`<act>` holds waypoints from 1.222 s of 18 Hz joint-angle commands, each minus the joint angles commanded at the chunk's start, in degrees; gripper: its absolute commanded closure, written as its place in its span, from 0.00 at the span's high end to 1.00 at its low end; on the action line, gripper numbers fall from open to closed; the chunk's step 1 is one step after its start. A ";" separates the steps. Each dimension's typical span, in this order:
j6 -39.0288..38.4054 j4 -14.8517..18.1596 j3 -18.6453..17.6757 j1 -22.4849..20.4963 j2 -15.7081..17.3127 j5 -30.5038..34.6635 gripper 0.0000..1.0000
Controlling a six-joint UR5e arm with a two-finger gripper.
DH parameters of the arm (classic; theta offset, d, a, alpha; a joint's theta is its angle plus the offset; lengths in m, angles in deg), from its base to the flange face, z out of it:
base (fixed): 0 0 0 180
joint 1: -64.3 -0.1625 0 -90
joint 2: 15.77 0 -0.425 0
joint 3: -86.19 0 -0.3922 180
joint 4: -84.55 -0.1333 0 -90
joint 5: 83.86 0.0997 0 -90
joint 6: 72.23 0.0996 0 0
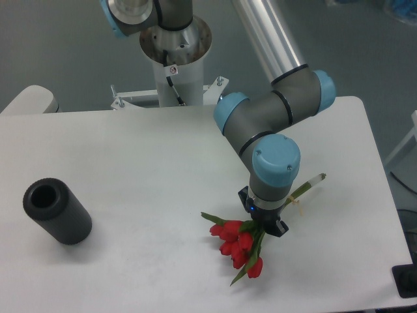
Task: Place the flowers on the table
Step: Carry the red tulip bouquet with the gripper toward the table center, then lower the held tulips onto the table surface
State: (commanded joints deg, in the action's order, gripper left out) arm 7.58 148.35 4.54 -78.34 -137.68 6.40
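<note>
White and plain, the table (pixel 130 163) is filling most of the view, its rounded corners showing at the right edge against a grey-blue floor. Toward the front right of it, the flowers (pixel 238 244) are lying low over the surface: a small bunch of red tulip buds clustered together, with green leaves poking out to the left and downward, and long green stems running up and to the right, where a pale tip is sticking out past the arm. A pale band seems to be sitting on the stems near that end, though it is too small to be sure.

The gripper (pixel 266 225) is pointing down directly over the stems just behind the buds, hanging from the blue-capped wrist of the arm. Its fingers are mostly hidden beneath the wrist, so I cannot tell whether they are clamping the stems or standing apart.

Well apart on the left side, a dark grey hollow cylinder (pixel 57 210) is standing upright on the table, its open mouth facing up; the inside is looking dark.
</note>
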 joint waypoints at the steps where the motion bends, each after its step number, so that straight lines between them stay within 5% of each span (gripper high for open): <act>1: 0.00 0.00 -0.09 0.00 0.00 0.00 0.12; 9: -0.79 0.88 -2.37 0.61 2.28 -0.09 0.13; 15: 1.57 0.36 -12.29 1.32 8.96 -1.14 0.13; 22: 12.03 -0.26 -20.99 3.34 12.48 -1.23 0.14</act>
State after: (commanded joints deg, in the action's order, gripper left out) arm 19.60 148.09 -16.45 -75.00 -125.20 5.17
